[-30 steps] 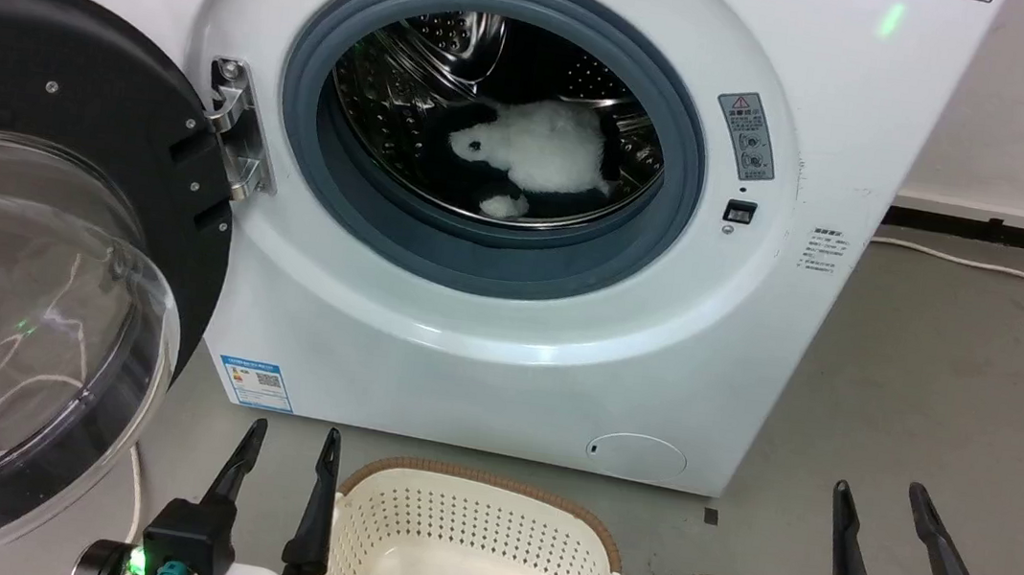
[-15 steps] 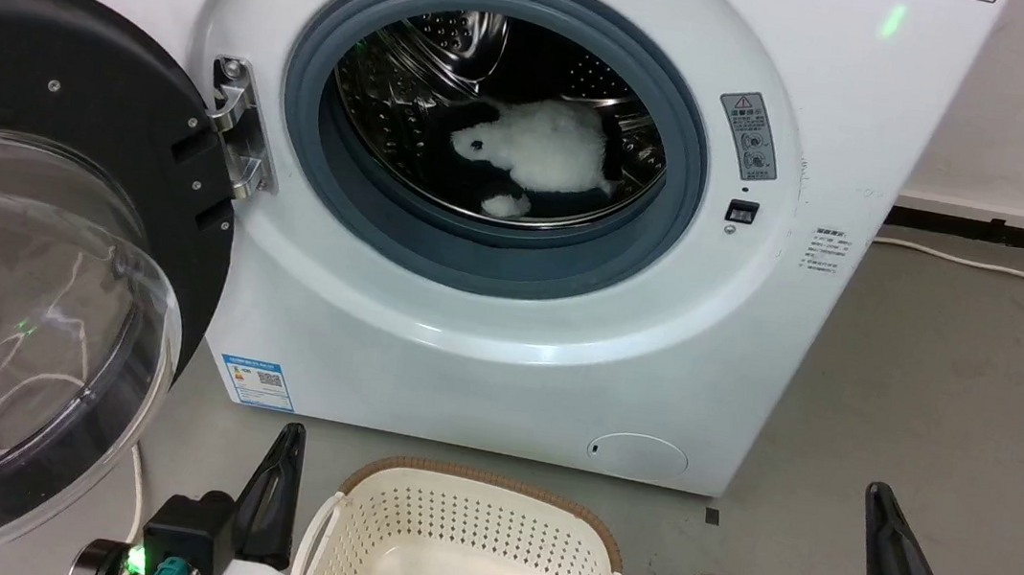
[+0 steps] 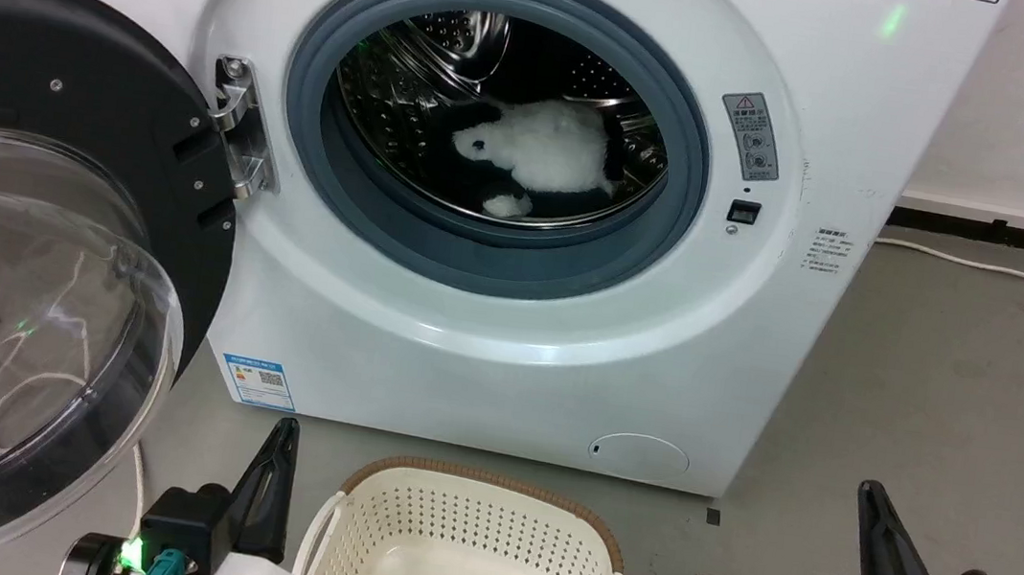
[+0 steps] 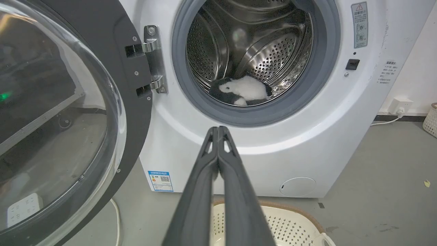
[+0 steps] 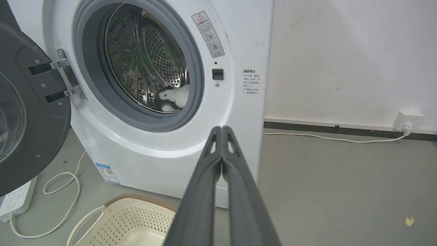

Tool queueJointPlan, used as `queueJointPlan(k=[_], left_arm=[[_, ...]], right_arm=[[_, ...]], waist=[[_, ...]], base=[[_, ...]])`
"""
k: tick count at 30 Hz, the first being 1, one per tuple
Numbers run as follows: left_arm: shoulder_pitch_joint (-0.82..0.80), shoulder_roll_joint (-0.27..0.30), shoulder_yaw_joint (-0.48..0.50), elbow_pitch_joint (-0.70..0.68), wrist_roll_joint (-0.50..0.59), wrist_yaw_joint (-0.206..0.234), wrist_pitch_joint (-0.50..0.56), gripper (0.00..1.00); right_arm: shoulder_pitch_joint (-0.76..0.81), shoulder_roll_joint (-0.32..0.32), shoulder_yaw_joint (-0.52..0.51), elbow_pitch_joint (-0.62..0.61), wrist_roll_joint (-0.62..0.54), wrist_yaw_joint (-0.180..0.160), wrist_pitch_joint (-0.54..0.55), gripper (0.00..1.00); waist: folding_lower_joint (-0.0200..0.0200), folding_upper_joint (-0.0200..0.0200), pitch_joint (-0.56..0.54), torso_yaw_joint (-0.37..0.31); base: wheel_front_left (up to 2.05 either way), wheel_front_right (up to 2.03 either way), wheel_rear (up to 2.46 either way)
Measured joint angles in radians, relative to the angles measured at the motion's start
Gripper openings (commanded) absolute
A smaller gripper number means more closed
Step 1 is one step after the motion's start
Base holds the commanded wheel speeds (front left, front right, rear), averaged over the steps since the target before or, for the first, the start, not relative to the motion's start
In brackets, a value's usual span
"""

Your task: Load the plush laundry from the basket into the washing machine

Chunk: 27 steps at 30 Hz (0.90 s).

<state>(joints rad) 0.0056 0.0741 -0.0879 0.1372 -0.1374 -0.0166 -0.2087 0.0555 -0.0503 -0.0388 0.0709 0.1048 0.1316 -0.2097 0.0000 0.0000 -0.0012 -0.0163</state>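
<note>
Grey floor (image 3: 945,376) bears the washing machine (image 3: 484,362), its warning label (image 3: 749,136) illegible.

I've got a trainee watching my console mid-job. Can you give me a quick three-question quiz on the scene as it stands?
1. True or false: the plush laundry lies inside the washing machine, not in the basket.
2. The door is: A) shut; B) swung open on the machine's left in the head view; C) removed.
3. Fill in: the left gripper and right gripper are both ____, holding nothing.

Key: 1 true; 2 B; 3 shut.
</note>
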Motion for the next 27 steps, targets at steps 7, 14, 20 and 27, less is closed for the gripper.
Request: queueJointPlan(k=[7, 14, 20, 27], left_arm=[[0.0, -0.001, 0.004, -0.007, 0.012, 0.0, 0.015, 0.0], [0.0, -0.003, 0.009, -0.017, 0.021, 0.0, 0.028, 0.0], [0.0, -0.003, 0.013, -0.025, 0.026, 0.0, 0.041, 0.0], [0.0, -0.004, 0.02, -0.035, 0.034, 0.001, 0.055, 0.0]], right_arm=[[-0.003, 0.0, 0.003, -0.004, -0.007, 0.0, 0.015, 0.0], [-0.004, 0.0, 0.007, -0.009, -0.011, 0.0, 0.029, 0.0], [-0.004, 0.0, 0.009, -0.012, -0.019, 0.0, 0.041, 0.0], [-0.005, 0.0, 0.011, -0.016, -0.027, 0.0, 0.052, 0.0]], waist=[[0.0, 0.0, 0.0, 0.001], [0.0, 0.0, 0.0, 0.002], [0.0, 0.0, 0.0, 0.003], [0.0, 0.0, 0.0, 0.004]], base=[[0.0, 0.0, 0.0], [0.0, 0.0, 0.0], [0.0, 0.0, 0.0], [0.0, 0.0, 0.0]])
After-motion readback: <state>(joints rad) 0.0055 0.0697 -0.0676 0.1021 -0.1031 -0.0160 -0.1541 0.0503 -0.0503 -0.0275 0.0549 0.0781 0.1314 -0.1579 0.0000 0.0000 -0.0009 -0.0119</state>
